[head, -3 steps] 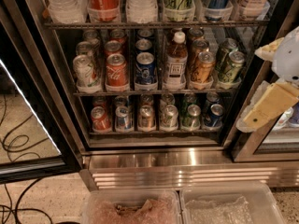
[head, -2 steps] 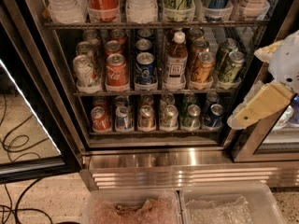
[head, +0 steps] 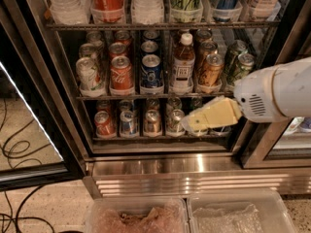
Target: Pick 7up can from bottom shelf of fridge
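Observation:
The fridge (head: 170, 169) stands open, its racks full of drinks. On the bottom shelf (head: 146, 139) a row of cans runs from a red one at the left to a copper one (head: 152, 122). Second to the right of the copper one stands the 7up can (head: 175, 120), green with a silver top. My gripper (head: 190, 124), yellowish and on a white arm (head: 272, 96), reaches in from the right. Its tip is in front of the 7up can, at the can's height. It covers the cans further right on that shelf. I see nothing held.
The taller level above holds cans and a brown bottle (head: 183, 62). The glass door (head: 29, 130) hangs open at the left, with cables (head: 14, 144) on the floor. Two clear plastic bins (head: 136, 217) (head: 238, 217) sit below the ribbed steel base.
The gripper has swung left from the fridge's right door frame to the front of the bottom shelf. It now covers the right-hand cans there. The cans have not moved.

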Robot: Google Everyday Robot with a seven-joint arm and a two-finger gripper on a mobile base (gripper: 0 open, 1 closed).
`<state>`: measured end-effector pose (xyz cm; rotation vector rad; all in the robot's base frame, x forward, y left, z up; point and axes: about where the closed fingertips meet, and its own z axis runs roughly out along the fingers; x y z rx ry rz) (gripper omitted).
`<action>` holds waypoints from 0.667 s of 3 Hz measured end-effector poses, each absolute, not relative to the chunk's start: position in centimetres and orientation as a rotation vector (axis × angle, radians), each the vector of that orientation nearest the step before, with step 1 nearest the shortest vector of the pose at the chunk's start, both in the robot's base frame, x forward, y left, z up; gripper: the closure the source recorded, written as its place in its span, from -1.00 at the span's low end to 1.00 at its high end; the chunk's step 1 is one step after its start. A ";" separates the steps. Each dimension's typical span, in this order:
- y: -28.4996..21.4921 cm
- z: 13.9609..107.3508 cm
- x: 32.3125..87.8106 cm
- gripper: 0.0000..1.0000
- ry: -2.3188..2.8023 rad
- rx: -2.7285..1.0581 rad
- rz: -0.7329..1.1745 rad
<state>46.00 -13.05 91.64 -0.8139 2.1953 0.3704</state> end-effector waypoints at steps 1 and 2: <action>-13.2 92.7 47.5 -1.00 2.149 -0.755 0.341; -13.2 92.7 47.5 -1.00 2.149 -0.755 0.341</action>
